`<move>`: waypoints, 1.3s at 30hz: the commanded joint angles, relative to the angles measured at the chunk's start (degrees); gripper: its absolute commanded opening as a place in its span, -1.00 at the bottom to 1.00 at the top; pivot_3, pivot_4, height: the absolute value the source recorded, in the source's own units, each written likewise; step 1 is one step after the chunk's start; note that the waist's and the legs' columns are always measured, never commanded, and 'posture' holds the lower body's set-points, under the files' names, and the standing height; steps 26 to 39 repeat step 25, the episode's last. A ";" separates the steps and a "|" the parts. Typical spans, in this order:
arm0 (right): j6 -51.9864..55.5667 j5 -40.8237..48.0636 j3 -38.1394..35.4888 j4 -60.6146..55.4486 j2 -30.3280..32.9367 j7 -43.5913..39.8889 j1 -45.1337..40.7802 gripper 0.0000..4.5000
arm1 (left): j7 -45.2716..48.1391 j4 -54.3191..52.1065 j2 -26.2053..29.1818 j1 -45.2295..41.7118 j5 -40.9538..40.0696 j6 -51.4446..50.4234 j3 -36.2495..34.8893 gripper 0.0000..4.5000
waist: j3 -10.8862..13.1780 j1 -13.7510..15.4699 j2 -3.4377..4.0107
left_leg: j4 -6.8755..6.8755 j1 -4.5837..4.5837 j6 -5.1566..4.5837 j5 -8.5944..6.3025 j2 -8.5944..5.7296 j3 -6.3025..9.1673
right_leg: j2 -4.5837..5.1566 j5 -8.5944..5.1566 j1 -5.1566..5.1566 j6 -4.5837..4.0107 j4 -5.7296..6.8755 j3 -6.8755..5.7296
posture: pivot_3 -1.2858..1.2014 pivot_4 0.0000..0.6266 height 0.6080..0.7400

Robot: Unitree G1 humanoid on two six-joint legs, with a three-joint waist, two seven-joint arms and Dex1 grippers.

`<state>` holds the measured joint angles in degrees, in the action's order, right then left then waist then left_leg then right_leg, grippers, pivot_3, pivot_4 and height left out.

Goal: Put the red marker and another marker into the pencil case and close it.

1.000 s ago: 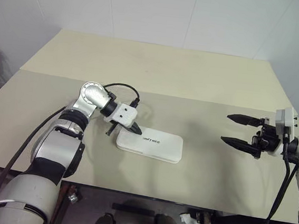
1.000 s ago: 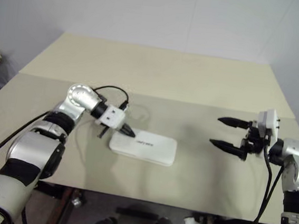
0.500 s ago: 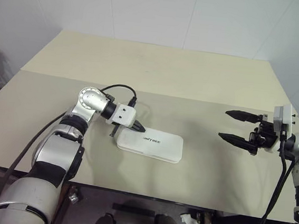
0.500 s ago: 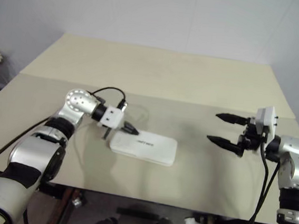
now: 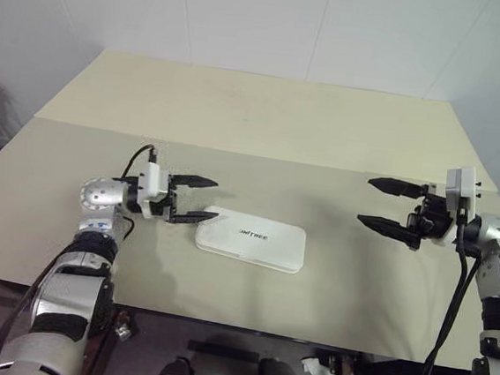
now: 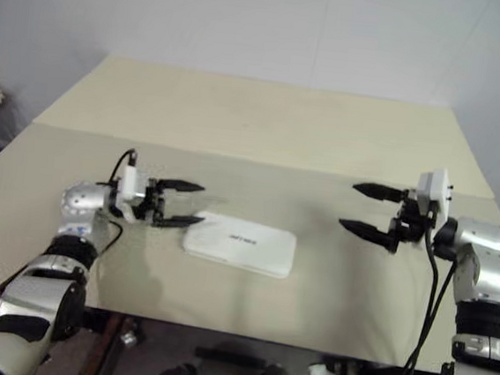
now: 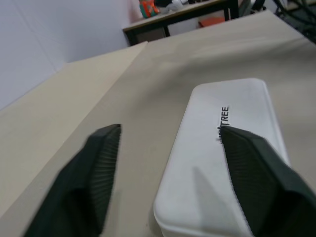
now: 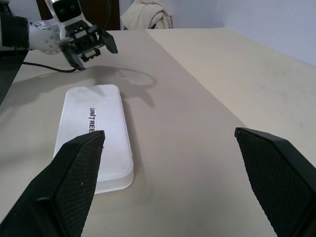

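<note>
Evidently the pencil case (image 5: 250,241) lies shut near the table's (image 5: 265,118) front edge; left gripper (image 5: 191,200), beside its end, and right gripper (image 5: 388,205), well apart, stand spread and empty, suggesting the lid needs no further pressing.

1 flat white rectangular plastic pencil case (image 5: 251,241) with rounded corners and a small dark logo lies shut on 1 beige table (image 5: 265,118). 2 robot grippers, each with 2 black fingers, flank the case: 1 left gripper (image 5: 194,200) just beside its left end, and 1 right gripper (image 5: 391,206) well apart from its right end, both with fingers spread.
</note>
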<state>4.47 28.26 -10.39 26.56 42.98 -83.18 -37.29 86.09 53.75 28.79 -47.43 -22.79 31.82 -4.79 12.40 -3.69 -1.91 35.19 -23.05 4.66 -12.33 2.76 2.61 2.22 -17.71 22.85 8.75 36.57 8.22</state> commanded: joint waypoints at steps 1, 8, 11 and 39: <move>-1.35 -0.20 -0.14 1.38 -0.05 -1.61 -1.94 1.00 | 6.41 -6.86 2.90 2.75 -5.35 -3.37 0.99 0.99 | 0.00 0.01 0.01 | 0.00 0.00 0.00 0.00 0.00 0.00 | 0.00 0.00 0.00 0.00 0.00 0.00 | 0.03 -0.52 1.00; -1.27 -1.38 1.27 3.08 -0.81 -2.19 -3.76 1.00 | 6.41 -19.85 10.91 11.33 -15.05 -13.00 -0.63 0.99 | 0.02 -0.19 0.04 | -0.01 0.00 0.00 0.00 0.01 0.00 | 0.00 -0.02 0.00 -0.04 -0.01 0.00 | 0.03 -0.52 1.00; -0.72 -1.67 1.44 3.08 -0.61 -2.34 -4.26 1.00 | 6.41 -22.65 13.94 13.73 -17.52 -17.59 -1.81 0.99 | 0.03 -0.49 0.05 | -0.01 0.01 0.00 0.00 0.02 0.00 | 0.01 -0.03 -0.01 -0.05 -0.01 -0.01 | 0.03 -0.52 1.00; 3.47 0.74 0.86 -5.86 -1.91 0.32 -0.17 1.00 | 6.41 -24.20 18.54 13.60 -20.10 -32.36 -4.45 0.99 | 0.04 -1.07 0.06 | -0.02 -0.01 0.01 0.00 0.02 0.00 | 0.01 -0.06 0.00 -0.11 -0.05 -0.04 | 0.03 -0.52 1.00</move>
